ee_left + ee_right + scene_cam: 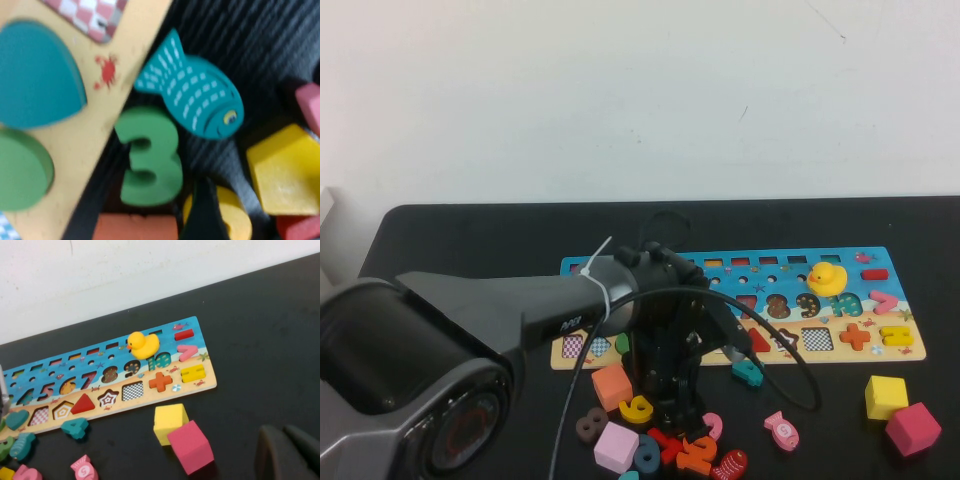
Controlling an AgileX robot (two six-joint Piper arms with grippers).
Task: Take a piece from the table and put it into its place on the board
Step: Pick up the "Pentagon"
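Note:
The number board (905,352) lies across the table's middle, with a yellow duck (826,278) standing on it. It also shows in the right wrist view (207,385). Loose pieces lie in front of it. My left gripper (665,402) is low among them, right beside a yellow 6 (636,408). In the left wrist view the gripper (202,212) overlaps a yellow piece (232,220), with a green 3 (150,157) and a teal fish (200,102) just beyond, at the board's edge (95,125). My right gripper (282,432) is shut and empty over bare table, off to the right.
Around the left gripper lie an orange block (611,385), a brown 8 (590,425), a pink block (616,447), an orange 2 (697,455), a red fish (729,465), a pink fish (781,430) and a teal 4 (747,373). A yellow cube (885,396) and pink cube (912,428) sit right.

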